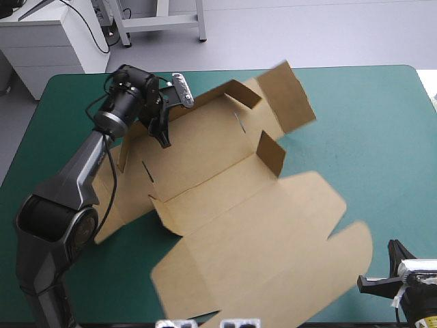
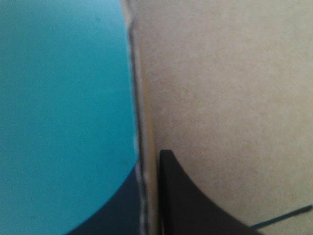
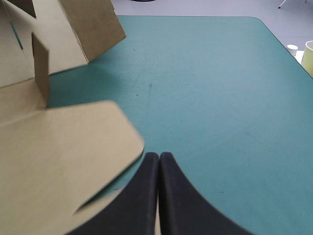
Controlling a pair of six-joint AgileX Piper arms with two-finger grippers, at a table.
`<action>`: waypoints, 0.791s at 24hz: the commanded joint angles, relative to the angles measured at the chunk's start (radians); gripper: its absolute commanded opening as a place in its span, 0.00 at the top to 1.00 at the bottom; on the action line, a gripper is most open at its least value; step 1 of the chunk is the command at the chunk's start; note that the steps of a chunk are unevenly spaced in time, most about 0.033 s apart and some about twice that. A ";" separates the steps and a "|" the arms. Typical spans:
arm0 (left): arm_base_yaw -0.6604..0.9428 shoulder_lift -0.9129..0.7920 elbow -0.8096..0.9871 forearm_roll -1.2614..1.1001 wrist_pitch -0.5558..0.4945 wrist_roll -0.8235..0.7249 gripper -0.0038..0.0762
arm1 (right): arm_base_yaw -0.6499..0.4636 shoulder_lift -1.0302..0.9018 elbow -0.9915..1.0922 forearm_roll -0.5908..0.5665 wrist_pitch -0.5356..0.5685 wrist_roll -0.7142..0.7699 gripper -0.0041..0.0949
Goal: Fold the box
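Brown cut-board box point(image 1: 232, 212) lies opened out mid teal-green worktop point(image 1: 369, 123), far walls partly raised. Left jaws clenched on far-left wall edge, board between them. Right jaws pressed together, empty, near worktop's near-right corner, just beside lid flap.

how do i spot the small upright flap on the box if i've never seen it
On the teal-green table lies the brown box, mostly spread flat. At its right edge, a small flap stands upright alone, far smaller than the big tilted panel beyond it.
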 commanded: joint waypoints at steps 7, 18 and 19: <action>-0.099 -0.024 -0.033 0.239 -0.353 0.039 0.96 | -0.003 -0.023 -0.032 -0.002 -0.075 -0.007 0.98; -0.234 -0.024 -0.033 0.447 -0.259 -0.120 0.96 | -0.003 -0.023 -0.032 -0.002 -0.075 -0.007 0.98; -0.258 -0.024 -0.033 0.474 -0.222 -0.147 0.96 | -0.003 -0.023 -0.032 -0.002 -0.075 -0.007 0.98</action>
